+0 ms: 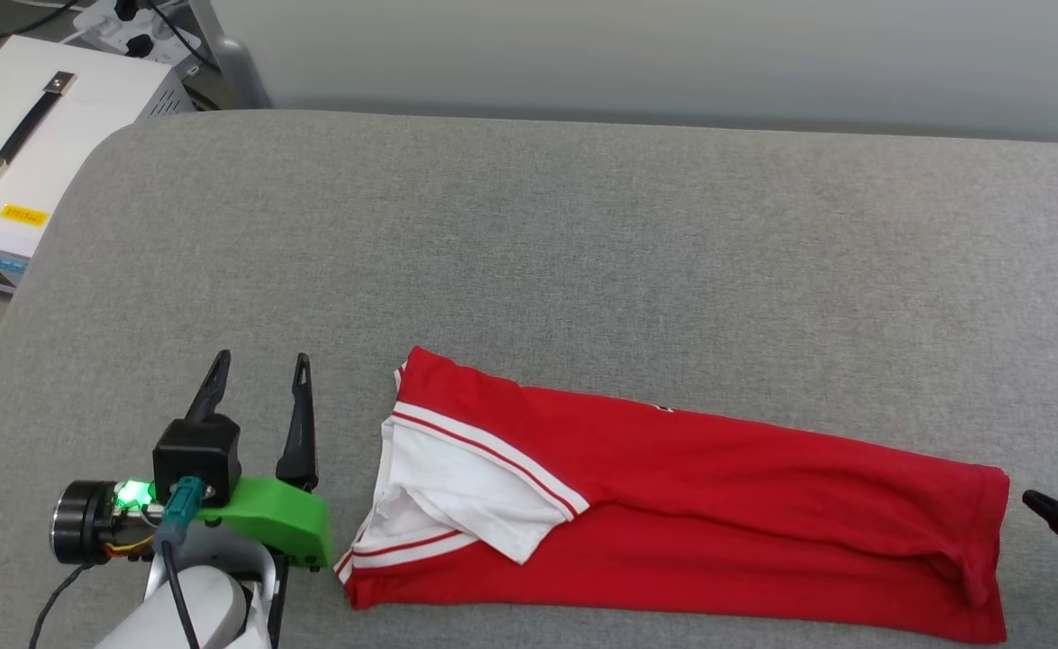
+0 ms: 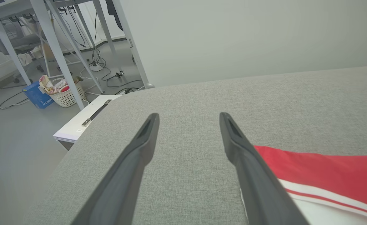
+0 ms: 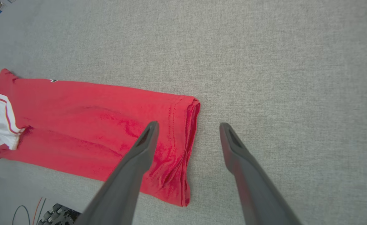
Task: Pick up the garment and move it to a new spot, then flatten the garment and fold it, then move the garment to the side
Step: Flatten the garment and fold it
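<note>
While the garment [image 1: 718,505] lies as a long folded strip at five o'clock in the head view, the left gripper [image 1: 261,361] gapes empty at eight. Left wrist view: garment at four. Right wrist view: right gripper [image 3: 188,125] wide open, empty; garment at nine.

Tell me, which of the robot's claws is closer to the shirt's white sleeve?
The left. The left gripper stands open just beside the white sleeve, not touching it. The right gripper is at the opposite end of the garment, by its red hem.
</note>
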